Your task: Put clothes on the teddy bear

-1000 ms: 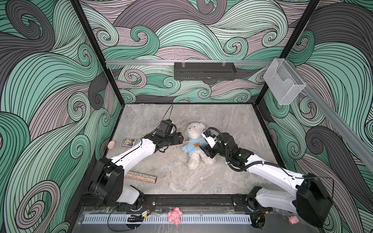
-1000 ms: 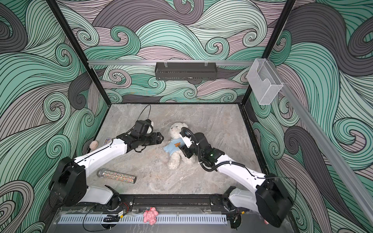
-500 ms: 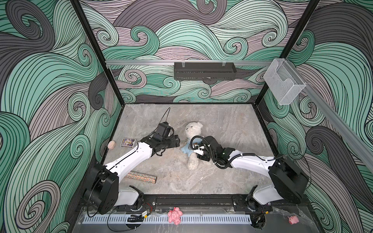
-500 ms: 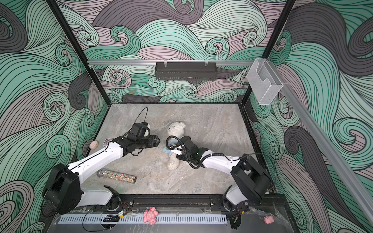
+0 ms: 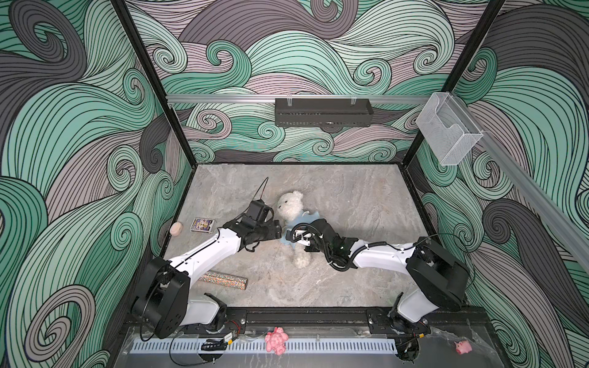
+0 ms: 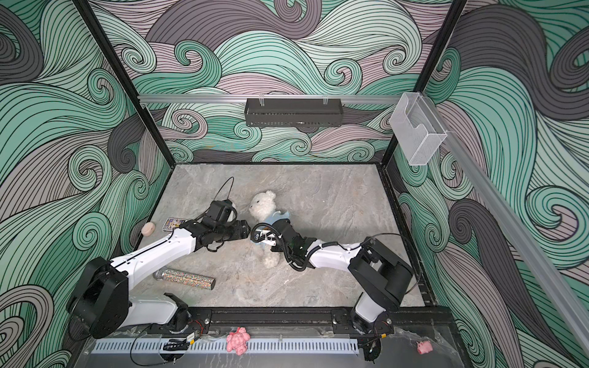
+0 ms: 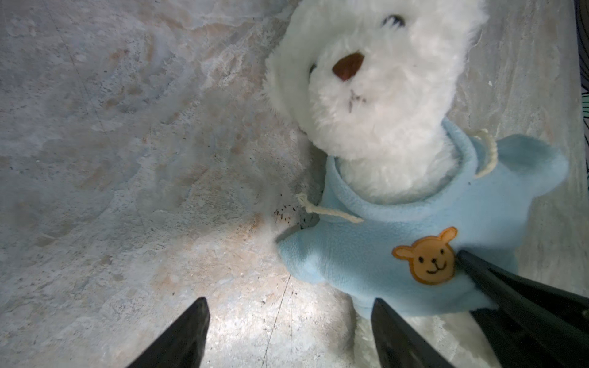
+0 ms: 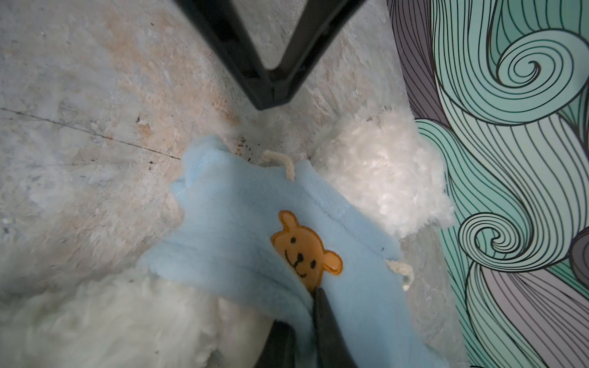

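The white teddy bear (image 5: 289,204) (image 6: 263,204) lies on its back mid-table, head toward the back wall. It wears a light blue hoodie (image 7: 366,251) (image 8: 229,220) with an orange bear patch; both sleeves look flat and no paws show. My right gripper (image 5: 294,237) (image 8: 302,315) is over its belly, shut on a fold of the hoodie just under the patch. My left gripper (image 5: 276,232) (image 7: 290,306) is open beside the bear's side, low over the table. One fingertip is by the hoodie's hem, and nothing is between the fingers.
A small card box (image 5: 203,225) and a pinkish round thing (image 5: 176,228) lie at the left edge. A glittery tube (image 5: 223,280) lies by the left arm's base. A pink lumpy toy (image 5: 276,340) and a pink pig (image 5: 462,346) sit outside on the front ledge.
My right gripper has closed on the hoodie's fabric, and its arm has swung low across the bear's belly. My left gripper has moved lower and slightly toward the front and stays open.
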